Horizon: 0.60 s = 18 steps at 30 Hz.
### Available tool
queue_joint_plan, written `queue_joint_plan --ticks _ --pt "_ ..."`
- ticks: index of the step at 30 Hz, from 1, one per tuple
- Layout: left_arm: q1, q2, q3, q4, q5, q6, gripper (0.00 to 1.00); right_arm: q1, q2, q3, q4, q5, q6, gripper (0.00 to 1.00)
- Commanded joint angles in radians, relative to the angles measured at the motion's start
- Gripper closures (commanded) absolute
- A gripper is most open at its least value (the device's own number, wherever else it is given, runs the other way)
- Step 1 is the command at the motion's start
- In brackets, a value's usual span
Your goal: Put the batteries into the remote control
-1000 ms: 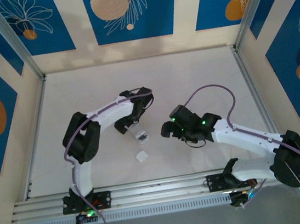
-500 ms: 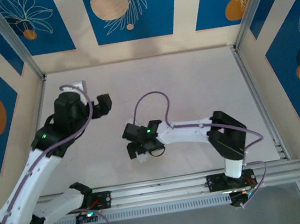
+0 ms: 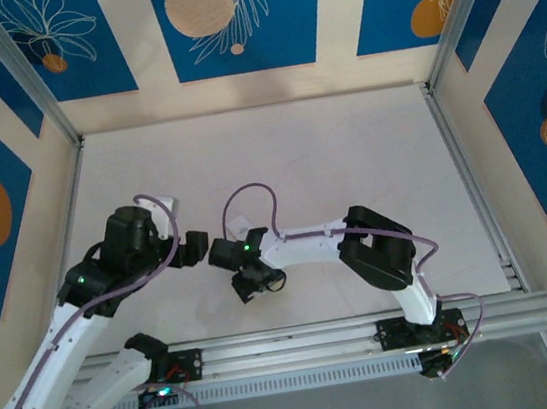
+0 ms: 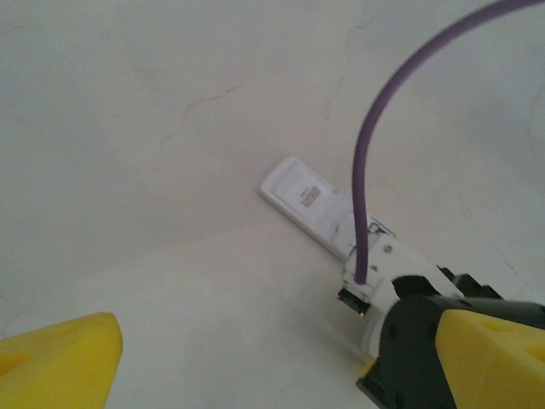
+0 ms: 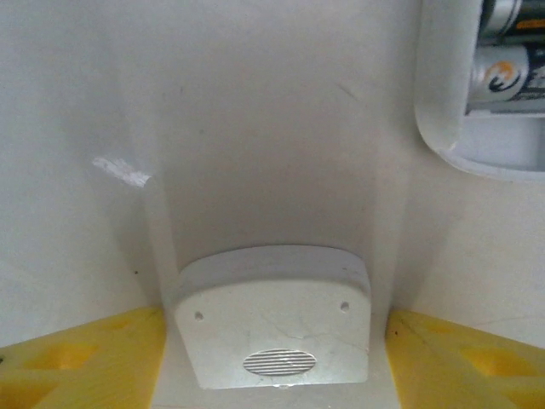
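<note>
**Operator:** What sits nearest the arm bases?

**Spotter:** Right in front of you the silver aluminium rail (image 3: 292, 346) runs along the near edge of the pale matte table (image 3: 367, 152). Just beyond it your right gripper (image 3: 252, 286) points down at the tabletop.

**Operator:** Is it holding anything?

**Spotter:** No. In your right wrist view its yellow fingers (image 5: 77, 358) stand on either side of a small white plastic battery cover (image 5: 272, 315), which has a slotted oval vent and two pin holes. The cover lies flat on the table. A sliver of table shows between it and each finger, so the jaws are parted and grasp nothing.

**Operator:** And my left?

**Spotter:** Your left gripper (image 3: 198, 247) hovers high above the table, looking down on the right wrist. Its fingers are spread wide over the table, released and empty.

**Operator:** Where is the remote?

**Spotter:** The white elongated plastic remote control (image 4: 302, 194) lies on the table just past your right wrist. It is back side up, with a small printed label near its exposed end, and the other end is hidden under your right arm. A purple cable (image 4: 366, 162) arcs over it. In the right wrist view its battery bay lies open beyond the cover and apart from it. The grey metallic cylindrical batteries (image 5: 507, 72) lie side by side inside the bay.

**Operator:** Farther back?

**Spotter:** The table runs on to a cream wall with blue panels (image 3: 229, 19), drawn with pale leaves and orange discs.
</note>
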<state>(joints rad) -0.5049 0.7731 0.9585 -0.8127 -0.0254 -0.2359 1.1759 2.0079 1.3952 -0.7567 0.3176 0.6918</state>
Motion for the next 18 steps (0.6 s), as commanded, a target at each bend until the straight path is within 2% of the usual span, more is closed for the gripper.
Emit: queue_joint_plan --ticks 1,5,9,11,18 --pt "0.011 -0.043 -0.022 -0.014 0.098 -0.001 0.08 -0.002 0.019 0.018 0.0 -0.022 -0.022 0.33" --pt "0.011 -0.09 -0.05 -0.026 0.127 -0.014 0.09 -0.02 0.03 0.02 0.034 -0.063 -0.02 0.37" --pt "0.011 -0.129 -0.067 -0.028 0.134 -0.036 0.09 -0.017 0.046 0.051 -0.003 0.003 -0.019 0.34" --pt "0.011 -0.139 -0.065 -0.032 0.13 -0.041 0.09 -0.021 0.062 0.064 0.008 -0.009 -0.032 0.34" --pt "0.011 -0.155 -0.076 -0.024 0.154 -0.058 0.09 -0.028 0.067 0.077 0.007 -0.005 -0.015 0.51"
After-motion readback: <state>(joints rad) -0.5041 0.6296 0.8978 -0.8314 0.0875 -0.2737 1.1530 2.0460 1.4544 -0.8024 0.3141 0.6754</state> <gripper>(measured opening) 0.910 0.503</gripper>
